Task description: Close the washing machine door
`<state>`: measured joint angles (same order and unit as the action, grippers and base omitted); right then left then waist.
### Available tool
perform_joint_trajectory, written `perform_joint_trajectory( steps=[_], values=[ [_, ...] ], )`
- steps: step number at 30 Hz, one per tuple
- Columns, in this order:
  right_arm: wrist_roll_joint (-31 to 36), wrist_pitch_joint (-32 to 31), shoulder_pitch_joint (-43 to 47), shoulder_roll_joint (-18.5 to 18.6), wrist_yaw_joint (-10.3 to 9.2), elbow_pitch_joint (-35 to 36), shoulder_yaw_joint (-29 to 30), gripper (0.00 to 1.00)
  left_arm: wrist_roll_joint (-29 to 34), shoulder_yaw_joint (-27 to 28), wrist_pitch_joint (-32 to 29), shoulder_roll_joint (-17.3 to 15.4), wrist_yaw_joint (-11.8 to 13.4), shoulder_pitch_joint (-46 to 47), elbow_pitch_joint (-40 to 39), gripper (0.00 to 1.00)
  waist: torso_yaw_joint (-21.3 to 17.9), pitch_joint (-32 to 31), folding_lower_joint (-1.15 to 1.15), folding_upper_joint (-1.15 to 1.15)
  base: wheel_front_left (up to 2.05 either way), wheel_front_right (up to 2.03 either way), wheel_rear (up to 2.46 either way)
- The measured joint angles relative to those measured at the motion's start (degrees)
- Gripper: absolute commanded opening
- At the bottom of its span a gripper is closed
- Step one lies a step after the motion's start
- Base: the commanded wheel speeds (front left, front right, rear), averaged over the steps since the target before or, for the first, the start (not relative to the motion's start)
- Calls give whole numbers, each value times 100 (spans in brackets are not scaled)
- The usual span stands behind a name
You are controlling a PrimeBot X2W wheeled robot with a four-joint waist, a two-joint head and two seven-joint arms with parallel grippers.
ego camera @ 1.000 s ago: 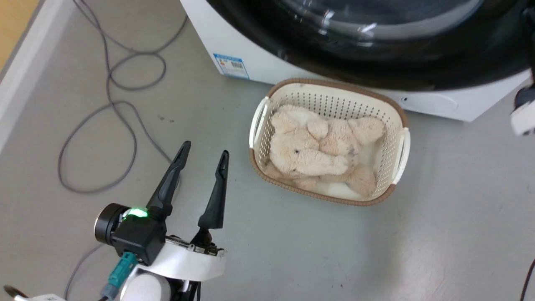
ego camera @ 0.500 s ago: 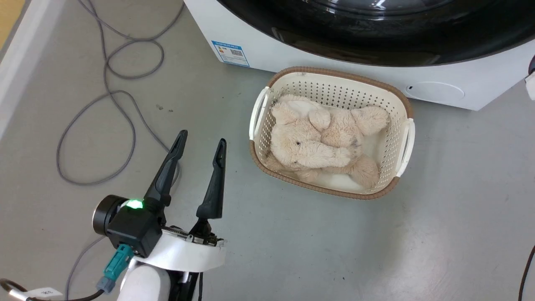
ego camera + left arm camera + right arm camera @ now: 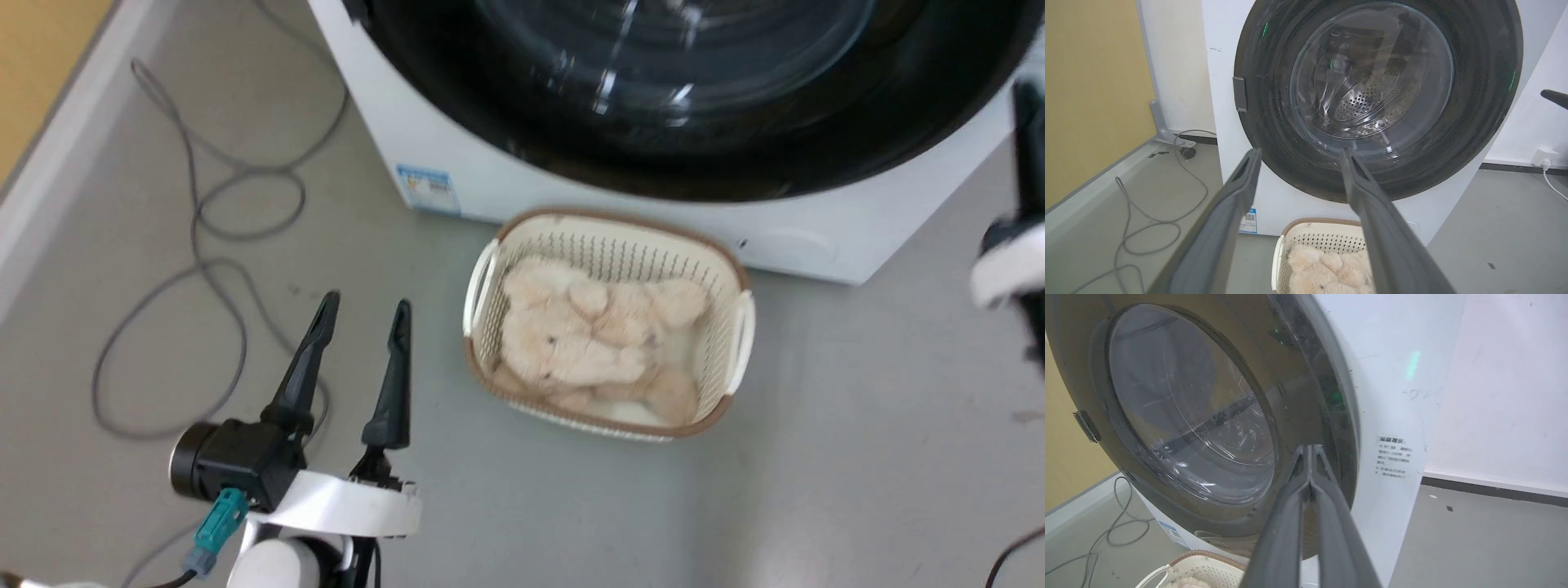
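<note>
The washing machine door (image 3: 694,167), a wide black ring around a bulging glass window, lies flat against the front of the white washing machine (image 3: 522,192). In the right wrist view I see no gap between the door (image 3: 1188,408) and the machine front (image 3: 1392,396). My right gripper (image 3: 1309,449) is shut and empty, its tips close by the door's right rim; I cannot tell whether they touch. It appears as a dark finger (image 3: 1026,98) at the head view's right edge. My left gripper (image 3: 366,304) is open and empty over the floor, pointing at the door (image 3: 1380,98).
A white and brown laundry basket (image 3: 608,220) holding a beige plush toy (image 3: 588,343) stands on the grey floor just in front of the machine. A grey cable (image 3: 220,269) loops over the floor at the left, beside a pale skirting and a yellow wall.
The head camera has moved, so the whole picture has shifted and more of the door shows. The left gripper keeps its open pose. More of the right arm shows at the right edge.
</note>
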<state>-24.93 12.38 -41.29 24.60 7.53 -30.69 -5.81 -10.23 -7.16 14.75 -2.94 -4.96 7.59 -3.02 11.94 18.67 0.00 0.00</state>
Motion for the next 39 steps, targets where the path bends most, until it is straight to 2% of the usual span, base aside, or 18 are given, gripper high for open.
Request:
perform_joint_trajectory(
  steps=[7,11,19,24,30,31,32,39],
  values=[
    [523,194,1317,-432,0,862,301,0,73,143,0,1,-3,-285,232,100,-284,-681,0,0,0,0,0],
    [668,211,2062,-899,0,1472,754,0,108,213,0,3,-26,-445,301,100,-466,-1033,-1,0,0,0,0],
    [1258,75,3499,-1826,0,2434,1243,0,164,268,0,7,-60,-778,413,100,-721,-1562,-1,0,0,0,0],
    [1329,32,4181,-2060,0,2691,1359,0,148,311,0,8,-59,-977,600,100,-760,-1771,-1,0,0,0,0],
    [1428,53,4752,-2129,0,2692,1188,2,272,287,0,8,-86,-1040,816,100,-714,-1890,-1,0,0,0,0],
    [1460,69,4817,-2141,0,2697,1169,96,303,289,0,8,-91,-1048,832,100,-703,-1899,-1,0,0,0,0],
    [1492,87,4869,-2149,0,2703,1158,100,311,292,0,8,-105,-1057,845,100,-693,-1903,-1,0,0,0,0],
    [1439,172,4977,-2152,0,2695,1147,100,346,297,0,8,-109,-1105,927,100,-650,-1922,-1,0,0,0,0]
  ],
)
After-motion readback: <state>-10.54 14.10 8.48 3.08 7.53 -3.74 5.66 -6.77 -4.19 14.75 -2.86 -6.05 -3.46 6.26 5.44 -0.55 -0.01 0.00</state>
